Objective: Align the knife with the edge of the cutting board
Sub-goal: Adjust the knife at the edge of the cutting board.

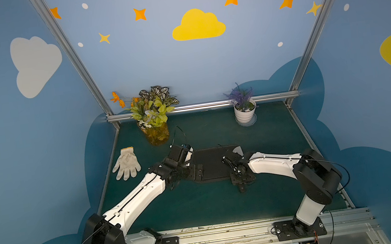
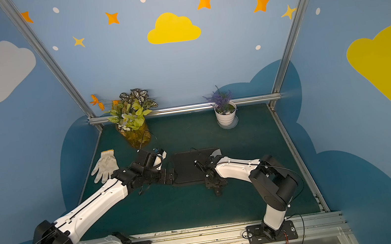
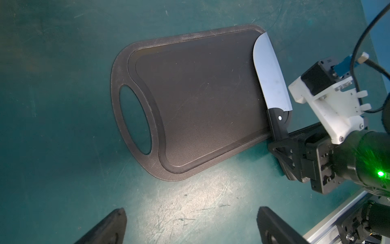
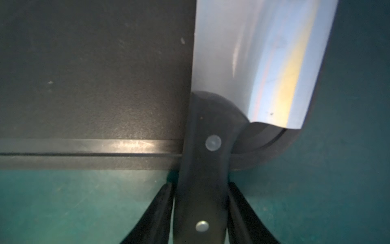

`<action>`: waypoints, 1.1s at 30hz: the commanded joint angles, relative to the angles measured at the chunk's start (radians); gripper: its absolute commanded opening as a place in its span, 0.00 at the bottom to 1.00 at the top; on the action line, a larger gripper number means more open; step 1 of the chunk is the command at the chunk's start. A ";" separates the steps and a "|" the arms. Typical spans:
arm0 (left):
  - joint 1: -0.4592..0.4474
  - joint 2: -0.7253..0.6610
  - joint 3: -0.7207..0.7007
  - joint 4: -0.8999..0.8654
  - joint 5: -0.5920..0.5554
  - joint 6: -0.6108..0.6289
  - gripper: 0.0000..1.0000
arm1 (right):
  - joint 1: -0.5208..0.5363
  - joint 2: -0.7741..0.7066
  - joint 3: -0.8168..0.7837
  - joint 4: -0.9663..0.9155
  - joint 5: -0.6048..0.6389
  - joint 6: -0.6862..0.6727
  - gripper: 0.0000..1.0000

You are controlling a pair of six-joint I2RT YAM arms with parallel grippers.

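The bench [image 1: 201,204] is covered in a dark green mat, scuffed and scratched where the light falls on it. Aluminium posts frame it, and the walls are painted blue with yellow and white clouds and orange stars. At the back stand an amber glass vase [image 1: 156,134] of leafy flowers and a ribbed white pot [image 1: 245,113] of purple sprigs. A white knitted glove [image 1: 126,163] lies flat to the left.

The cutting board [image 3: 200,101] is matte black and finely grained, with rounded corners, a rim groove and an oval hole. The knife [image 3: 268,71] lies flat at the end far from that hole. Its smooth grey blade runs close along the short edge, and its black riveted handle juts past the long side. The right hand [image 4: 200,188] pinches that handle. The left hand [image 3: 191,210] hovers over the mat beside the board, spread wide and holding nothing.
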 commanded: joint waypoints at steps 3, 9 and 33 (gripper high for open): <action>-0.004 0.001 -0.008 -0.010 -0.001 0.014 1.00 | -0.004 0.008 -0.016 0.019 -0.002 0.000 0.40; -0.004 0.004 -0.009 -0.010 -0.002 0.013 1.00 | -0.005 0.005 -0.022 0.022 0.000 -0.004 0.39; -0.004 0.010 -0.010 -0.010 -0.001 0.013 1.00 | -0.014 -0.023 -0.051 0.028 0.000 -0.011 0.35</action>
